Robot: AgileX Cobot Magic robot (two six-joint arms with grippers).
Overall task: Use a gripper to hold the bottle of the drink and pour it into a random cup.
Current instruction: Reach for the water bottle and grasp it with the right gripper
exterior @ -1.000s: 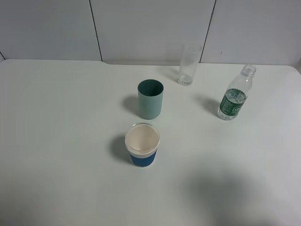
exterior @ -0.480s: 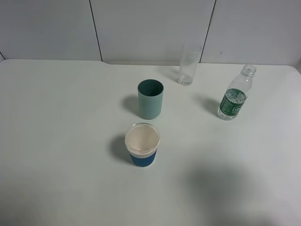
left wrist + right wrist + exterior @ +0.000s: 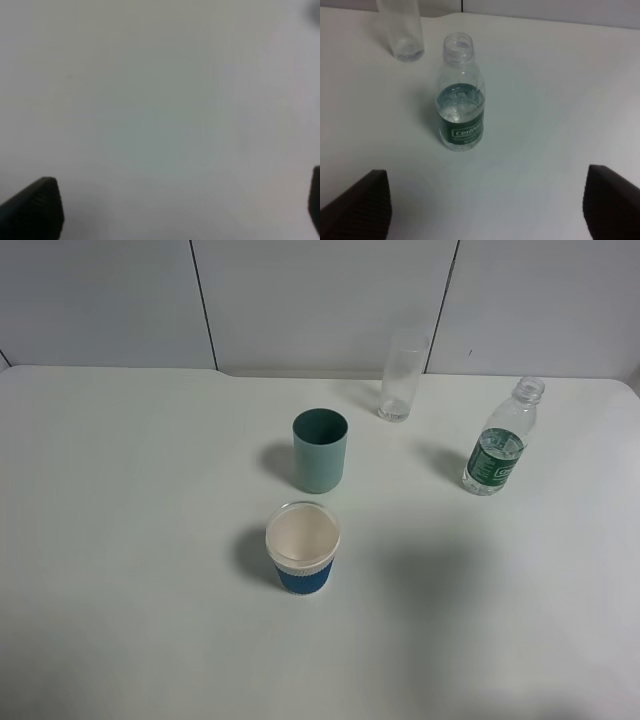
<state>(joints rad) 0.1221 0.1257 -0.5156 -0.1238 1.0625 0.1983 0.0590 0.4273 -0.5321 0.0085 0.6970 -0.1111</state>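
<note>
Clear bottle [image 3: 460,117] upright (no cap); right tool [image 3: 485,200] spread, facing it.

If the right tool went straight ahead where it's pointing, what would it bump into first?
Probably the water bottle. It stands ahead of the open right tool, a bit off centre. The tall glass is farther back and to one side. Depth is hard to judge.

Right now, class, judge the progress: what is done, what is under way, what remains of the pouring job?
Done: nothing; the bottle stands upright, ungrasped, and the glass looks empty. Under way: the right gripper faces the bottle, fingers open. Left: grasp, lift, pour into the glass.
</note>
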